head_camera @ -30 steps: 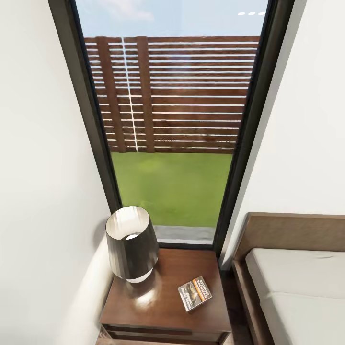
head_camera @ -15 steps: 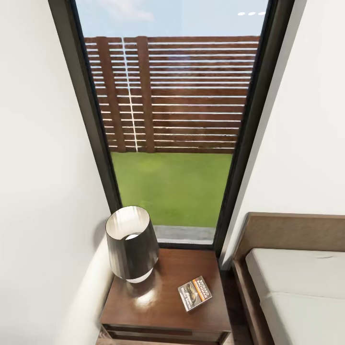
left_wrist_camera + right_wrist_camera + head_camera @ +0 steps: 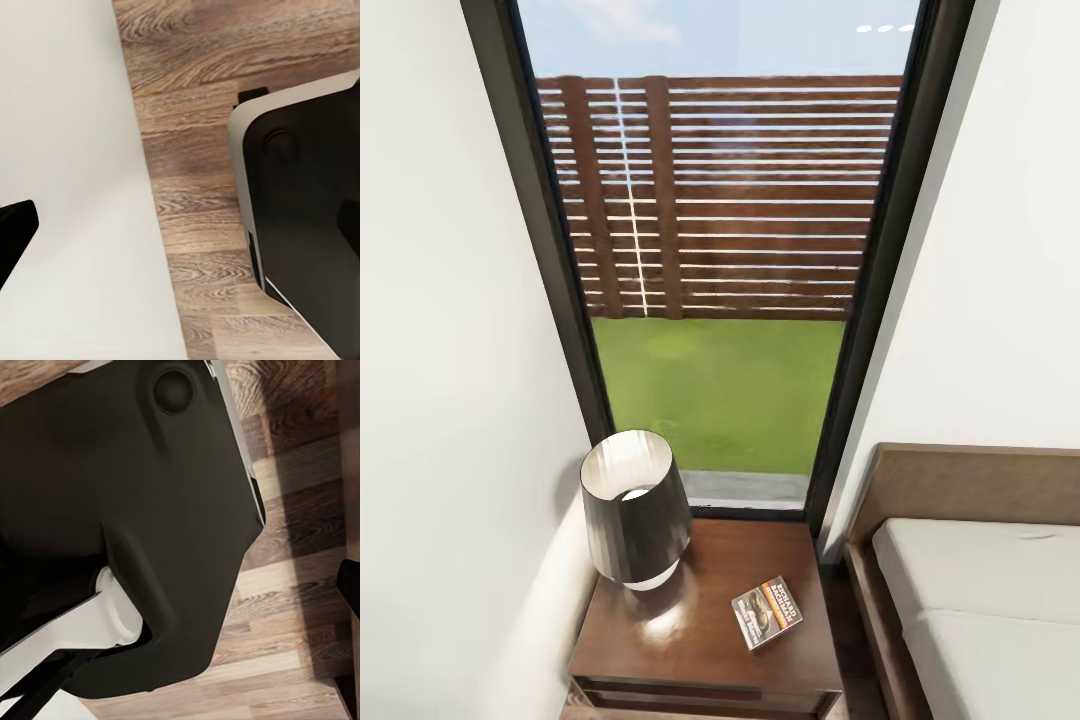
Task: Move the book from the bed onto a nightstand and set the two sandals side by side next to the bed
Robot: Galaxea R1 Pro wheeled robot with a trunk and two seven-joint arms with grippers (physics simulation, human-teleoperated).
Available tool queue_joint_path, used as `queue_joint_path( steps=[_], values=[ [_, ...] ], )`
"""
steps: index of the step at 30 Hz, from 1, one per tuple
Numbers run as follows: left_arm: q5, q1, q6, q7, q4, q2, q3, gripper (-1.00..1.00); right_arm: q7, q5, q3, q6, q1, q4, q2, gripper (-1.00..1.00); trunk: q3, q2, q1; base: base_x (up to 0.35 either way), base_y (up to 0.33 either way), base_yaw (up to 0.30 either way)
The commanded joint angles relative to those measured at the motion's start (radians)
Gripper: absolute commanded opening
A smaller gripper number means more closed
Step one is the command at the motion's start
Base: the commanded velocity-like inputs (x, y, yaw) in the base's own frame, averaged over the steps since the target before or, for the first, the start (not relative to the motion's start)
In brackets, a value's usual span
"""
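Lying flat on the nightstand (image 3: 660,640), the book (image 3: 767,612) sits at four o'clock from the lamp (image 3: 635,510); bed (image 3: 980,590) at three o'clock; either tool's state: cannot tell.

The nightstand (image 3: 690,625) was glossy reddish-brown wood. The book (image 3: 767,612) on it had a dark grey cover with an orange band, white lettering and a dark picture. The lamp (image 3: 634,508) had a dark shade, white inside. The bed (image 3: 980,610) had a light-grey mattress in a brown frame. Beyond the dark-framed window (image 3: 720,250) lay green grass (image 3: 720,390) and a brown slatted fence (image 3: 730,195). The floor (image 3: 202,150) was brown wood-grain planks.
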Motion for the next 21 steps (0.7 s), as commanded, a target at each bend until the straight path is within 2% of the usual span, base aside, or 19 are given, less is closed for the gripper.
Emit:
queue_joint_path(
  steps=[1, 21],
  values=[
    [0.009, -0.001, -0.003, 0.002, 0.000, -0.001, -0.009, 1.00, 0.003, 0.010, -0.009, 0.002, -0.001, 0.001, -0.001, 1.00, -0.002, -0.002, 0.001, 0.000, 0.000, 0.000],
    [0.007, -0.001, -0.003, 0.001, -0.002, 0.000, -0.010, 1.00, 0.003, 0.010, -0.008, 0.002, -0.001, 0.001, 0.001, 1.00, -0.002, -0.002, 0.001, 0.000, 0.000, 0.000]
  ],
)
